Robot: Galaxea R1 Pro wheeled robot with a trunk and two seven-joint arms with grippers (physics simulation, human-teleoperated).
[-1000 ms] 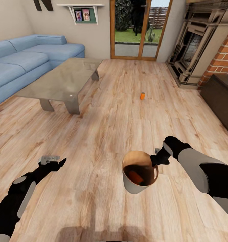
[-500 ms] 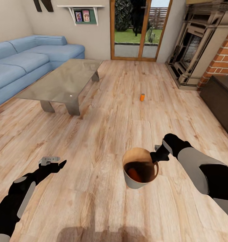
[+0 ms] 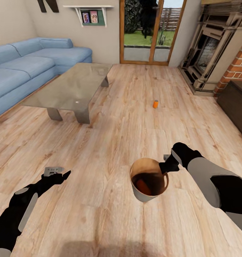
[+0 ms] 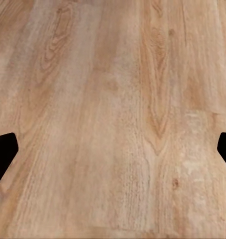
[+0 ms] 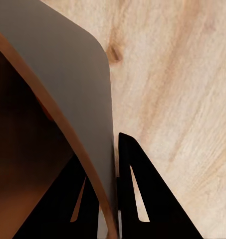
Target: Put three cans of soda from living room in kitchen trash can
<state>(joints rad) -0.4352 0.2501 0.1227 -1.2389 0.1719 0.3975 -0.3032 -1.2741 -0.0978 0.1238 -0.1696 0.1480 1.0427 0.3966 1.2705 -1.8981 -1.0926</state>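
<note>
Living rm, light wood-plank floor [image 3: 110,142].
- Small round grey bin w/ light-brown inside [image 3: 149,180]: held off the floor by right gripper [image 3: 163,167], jaws pinched on its rim, one finger inside, one outside [image 5: 142,194].
- Orange soda can [image 3: 144,185]: lying inside bin.
- 2nd orange soda can [image 3: 155,104]: upright on floor, well ahead, well short of glass doors [image 3: 149,30].
- Left gripper [image 3: 58,174]: wide open, empty, over bare planks.
- Grey low coffee table [image 3: 72,87] beside blue sofa [image 3: 28,67].
</note>
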